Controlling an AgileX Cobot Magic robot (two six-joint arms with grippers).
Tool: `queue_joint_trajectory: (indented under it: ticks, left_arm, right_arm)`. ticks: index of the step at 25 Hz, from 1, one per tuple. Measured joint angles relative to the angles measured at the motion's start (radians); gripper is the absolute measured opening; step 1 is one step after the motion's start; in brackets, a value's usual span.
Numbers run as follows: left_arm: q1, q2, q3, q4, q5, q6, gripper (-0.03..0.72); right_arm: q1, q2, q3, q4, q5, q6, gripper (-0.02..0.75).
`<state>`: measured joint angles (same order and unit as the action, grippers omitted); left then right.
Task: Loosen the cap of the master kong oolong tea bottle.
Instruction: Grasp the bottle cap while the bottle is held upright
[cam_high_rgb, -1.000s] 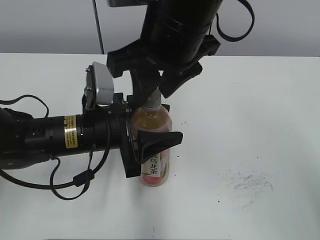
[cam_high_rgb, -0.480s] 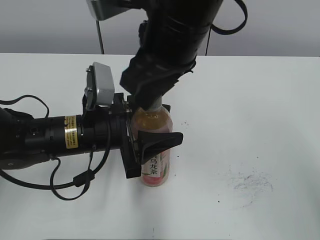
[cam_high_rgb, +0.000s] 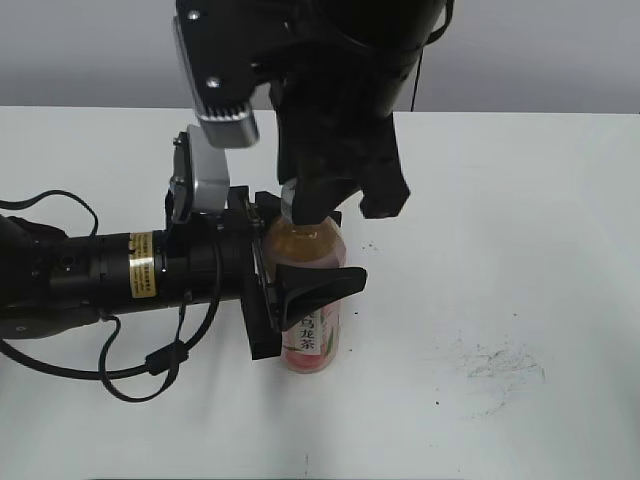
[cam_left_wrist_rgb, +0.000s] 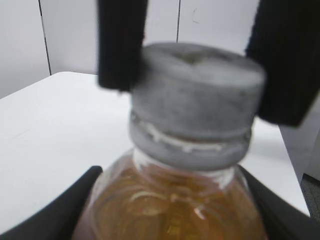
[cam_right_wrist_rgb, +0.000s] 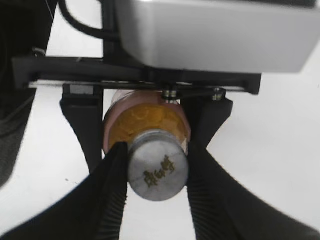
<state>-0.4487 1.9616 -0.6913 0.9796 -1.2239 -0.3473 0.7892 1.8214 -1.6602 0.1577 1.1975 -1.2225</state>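
Note:
The master kong oolong tea bottle (cam_high_rgb: 312, 338) stands upright on the white table, with amber tea and a pink label. My left gripper (cam_high_rgb: 300, 262) comes in from the left and is shut on the bottle's body. My right gripper (cam_high_rgb: 305, 207) comes down from above and hides the cap in the exterior view. In the right wrist view its ribbed fingers (cam_right_wrist_rgb: 156, 156) press both sides of the grey cap (cam_right_wrist_rgb: 158, 171), above the bottle's shoulder (cam_right_wrist_rgb: 145, 120). The left wrist view shows the cap (cam_left_wrist_rgb: 196, 85), the bottle's shoulder (cam_left_wrist_rgb: 170, 200) and the left gripper (cam_left_wrist_rgb: 170, 220) on the bottle.
The white table (cam_high_rgb: 520, 200) carries a scuffed grey smudge (cam_high_rgb: 505, 362) to the right of the bottle. The left arm's black body and cables (cam_high_rgb: 90, 280) lie across the table's left side. A grey wall stands behind.
My right wrist has turned about the cap, and its camera housing has swung round to the front left. The bottle and the left gripper have stayed in place.

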Motion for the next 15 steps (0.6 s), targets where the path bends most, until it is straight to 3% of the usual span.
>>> queue_joint_trajectory:
  ticks: [11, 15]
  left_arm:
    - [0.0, 0.0, 0.0, 0.006, -0.001, 0.006, 0.445]
    - [-0.001, 0.0, 0.0, 0.001, -0.001, 0.006, 0.445]
  right_arm:
    - [0.0, -0.002, -0.002, 0.015, 0.006, -0.904, 0.272]
    - [0.0, -0.002, -0.003, 0.008, 0.005, -1.069, 0.272]
